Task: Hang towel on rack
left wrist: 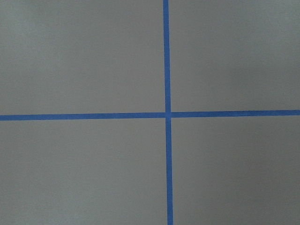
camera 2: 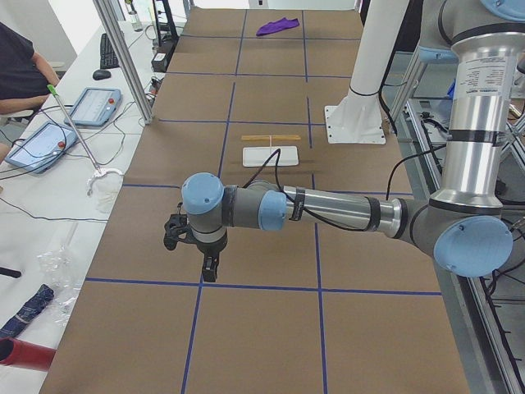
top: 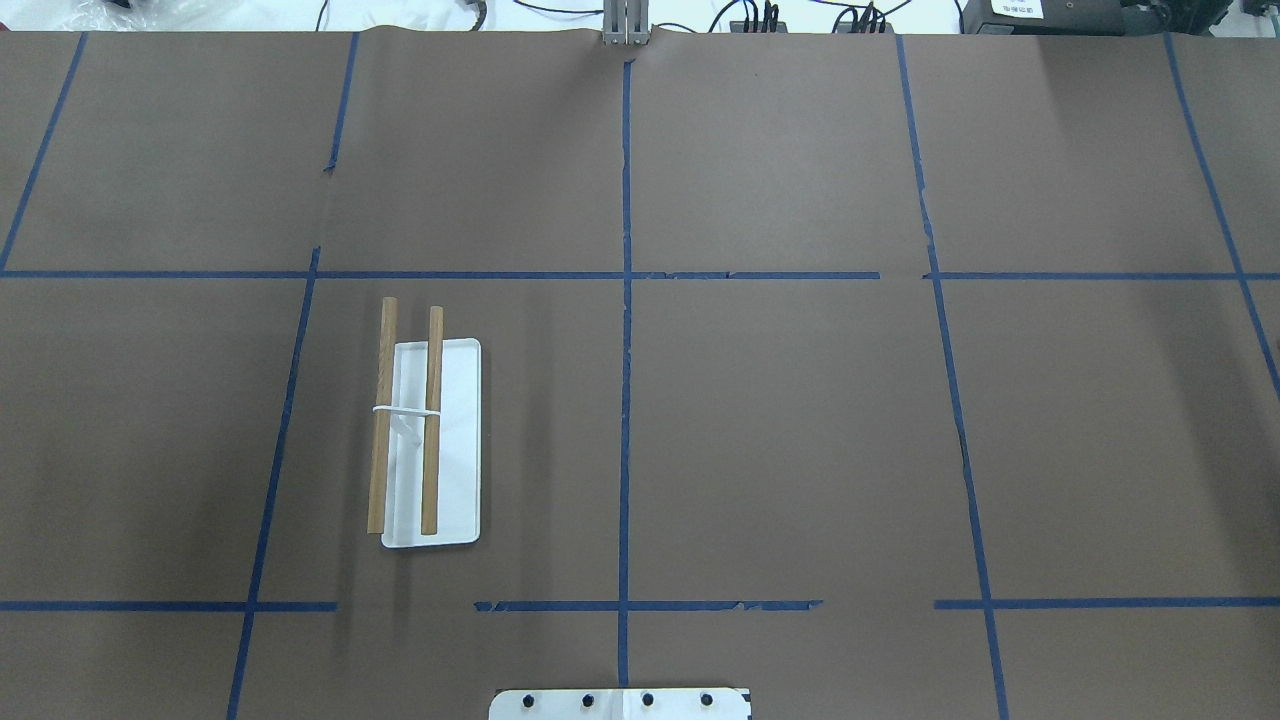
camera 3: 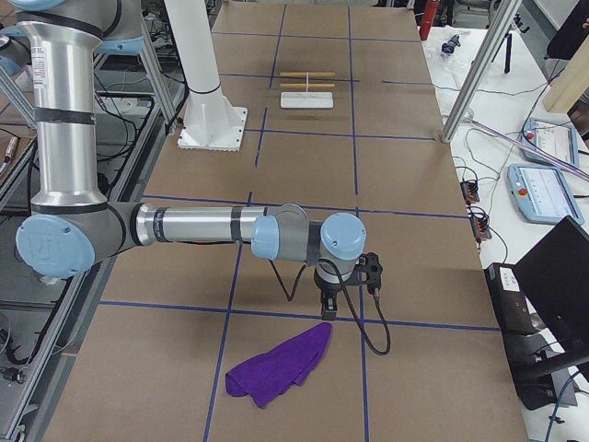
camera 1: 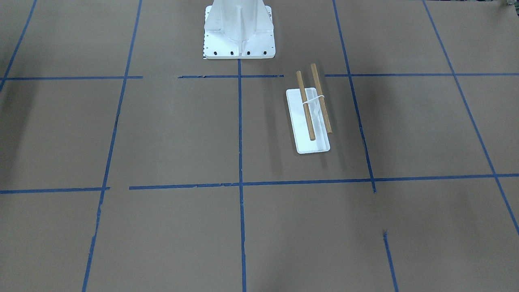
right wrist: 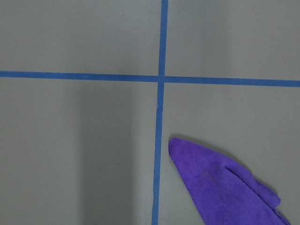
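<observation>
One rack (top: 432, 430): two parallel brown wooden dowels, one thin white support, one flat white rectangular base. It stands on the brown paper counter (top: 780, 430), which has a blue tape grid, on the robot's left half near one white metal pedestal (camera 1: 239, 28). One purple cloth towel (camera 3: 276, 368) lies crumpled at the counter's right end, well apart from the rack. The right gripper (camera 3: 328, 308) hovers just beside the towel's corner. The left gripper (camera 2: 210, 275) hovers over a tape crossing. For both, I cannot tell how far the jaws are open.
</observation>
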You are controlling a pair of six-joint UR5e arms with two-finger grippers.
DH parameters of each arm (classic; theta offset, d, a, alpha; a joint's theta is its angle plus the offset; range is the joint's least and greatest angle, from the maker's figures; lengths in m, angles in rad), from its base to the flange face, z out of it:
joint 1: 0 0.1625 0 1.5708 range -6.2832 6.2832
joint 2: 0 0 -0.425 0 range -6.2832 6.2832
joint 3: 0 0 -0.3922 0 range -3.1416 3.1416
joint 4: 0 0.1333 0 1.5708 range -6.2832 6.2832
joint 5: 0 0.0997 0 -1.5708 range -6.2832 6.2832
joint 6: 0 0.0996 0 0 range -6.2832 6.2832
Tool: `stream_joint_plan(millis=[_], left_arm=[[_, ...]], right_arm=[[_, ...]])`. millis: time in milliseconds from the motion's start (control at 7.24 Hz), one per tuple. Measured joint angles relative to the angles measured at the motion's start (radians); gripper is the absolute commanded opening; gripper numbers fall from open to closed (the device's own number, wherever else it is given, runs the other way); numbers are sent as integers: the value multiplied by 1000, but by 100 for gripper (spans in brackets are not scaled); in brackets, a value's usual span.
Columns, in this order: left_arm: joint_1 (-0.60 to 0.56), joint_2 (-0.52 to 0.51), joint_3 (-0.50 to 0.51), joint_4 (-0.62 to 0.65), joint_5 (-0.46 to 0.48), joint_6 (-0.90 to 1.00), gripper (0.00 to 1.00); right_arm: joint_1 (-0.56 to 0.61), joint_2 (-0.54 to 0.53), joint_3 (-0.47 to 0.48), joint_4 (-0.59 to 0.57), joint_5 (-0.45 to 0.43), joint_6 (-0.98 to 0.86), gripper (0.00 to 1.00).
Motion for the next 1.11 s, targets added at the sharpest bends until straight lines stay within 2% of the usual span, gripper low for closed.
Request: stream_joint_plan(millis=[553, 829, 967, 1105], left_arm=[[1, -1, -5, -1, 0, 2, 100], [0, 0, -17, -2, 0, 4, 100], [0, 1, -20, -2, 0, 5, 100], [1, 1, -23, -2, 0, 5, 100]], right_arm=[[-5, 29, 9, -3, 7, 14, 100], [-23, 43, -18, 0, 8, 60, 100], [-41, 32, -47, 37, 7, 68, 100], [-50, 0, -77, 135, 2, 65, 100]])
